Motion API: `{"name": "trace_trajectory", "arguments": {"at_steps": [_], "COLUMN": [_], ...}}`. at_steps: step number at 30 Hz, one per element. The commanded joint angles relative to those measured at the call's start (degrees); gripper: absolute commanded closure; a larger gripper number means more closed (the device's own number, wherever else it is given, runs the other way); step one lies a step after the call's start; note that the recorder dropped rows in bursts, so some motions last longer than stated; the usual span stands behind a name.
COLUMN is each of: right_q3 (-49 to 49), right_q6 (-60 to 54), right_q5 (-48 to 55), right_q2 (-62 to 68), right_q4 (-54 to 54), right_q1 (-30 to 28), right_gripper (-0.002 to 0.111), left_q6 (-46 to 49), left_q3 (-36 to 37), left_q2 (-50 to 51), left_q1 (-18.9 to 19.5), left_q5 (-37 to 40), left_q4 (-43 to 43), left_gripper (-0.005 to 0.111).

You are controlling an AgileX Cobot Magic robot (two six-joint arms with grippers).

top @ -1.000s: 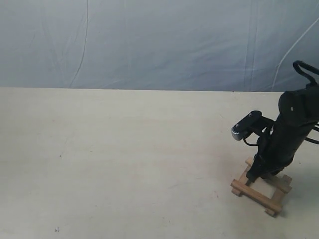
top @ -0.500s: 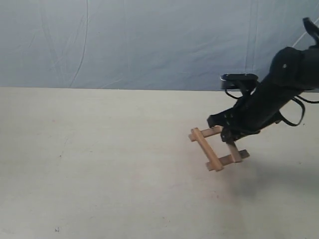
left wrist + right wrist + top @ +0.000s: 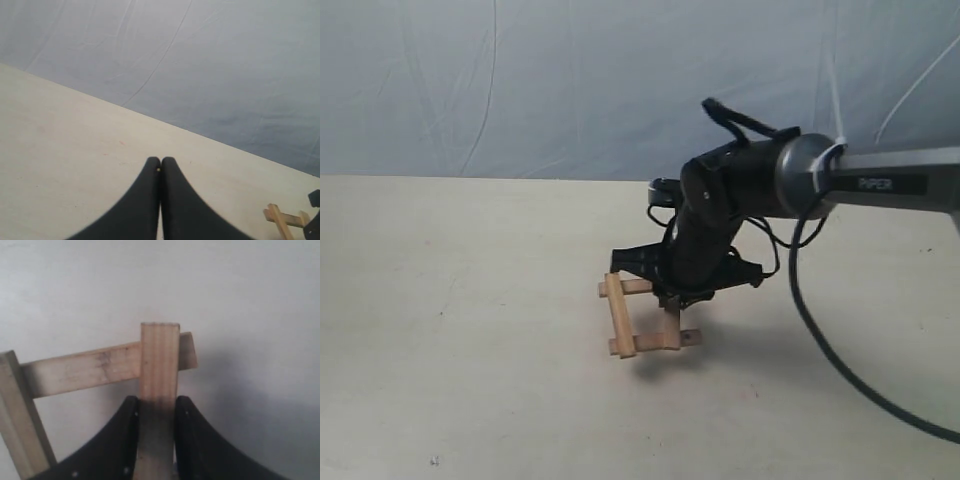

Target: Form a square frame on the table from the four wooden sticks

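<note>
The four wooden sticks hold together as the square frame (image 3: 619,318), which hangs tilted just above the table (image 3: 470,300) near its middle, over its own shadow. My right gripper (image 3: 672,300) is shut on one slat of the frame and hides part of it. In the right wrist view the gripper (image 3: 159,402) clamps that slat (image 3: 159,360), which lies over a cross slat (image 3: 85,371); a third slat (image 3: 17,415) shows at the edge. My left gripper (image 3: 160,162) is shut on nothing above bare table, and a corner of the frame (image 3: 280,220) shows far from it.
A wrinkled blue-grey backdrop sheet (image 3: 570,80) stands behind the table's far edge. The right arm's black cable (image 3: 820,340) loops down over the table on the right. The left arm is out of the exterior view.
The right arm has lifted the whole frame off the table at the front right and carried it left toward the middle. The frame has turned and tilted in the grip.
</note>
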Motion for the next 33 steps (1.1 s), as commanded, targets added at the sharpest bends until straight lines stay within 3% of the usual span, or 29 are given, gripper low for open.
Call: {"name": "trace_trajectory", "arguments": {"at_steps": [1,11,13,14,16,18,21,24,33], "right_q3": [-5.51,-7.79,-7.79,-7.79,-7.79,-7.79,-7.79,-4.22,22.34], "right_q6": [3.34,6.62,6.62,6.62,6.62,6.27,0.73,-8.95,-26.24], "right_q5": [1.45,0.11,-0.29,-0.29,0.17,1.84,10.03,15.45,1.41], "right_q2": [4.35,7.78,7.78,7.78,7.56,5.74,1.10,-2.73,-19.40], "right_q4": [-0.75,-1.01,-1.01,-1.01,-0.88,-0.77,-1.58,-1.71,1.76], "right_q1": [1.89,1.66,1.66,1.66,1.37,0.41,-3.35,-8.05,-26.40], "right_gripper": [0.109,0.107,0.090,0.070,0.049,0.064,0.109,0.109,0.109], "left_q6": [0.18,0.18,0.18,0.18,0.18,0.18,0.18,0.18,0.34], "left_q3": [0.21,0.21,0.21,0.21,0.21,0.21,0.21,0.21,0.21], "left_q2": [-0.35,-0.35,-0.35,-0.35,-0.35,-0.35,-0.35,-0.35,-0.35], "left_q1": [-0.08,-0.08,-0.08,-0.08,-0.08,-0.08,-0.08,-0.08,-0.08], "left_q5": [0.30,0.51,0.51,0.51,0.51,0.51,0.51,0.51,0.51], "left_q4": [-0.28,-0.28,-0.28,-0.28,-0.28,-0.28,-0.28,-0.17,-0.17], "left_gripper": [0.107,0.107,0.107,0.107,0.107,0.107,0.107,0.107,0.107]}}
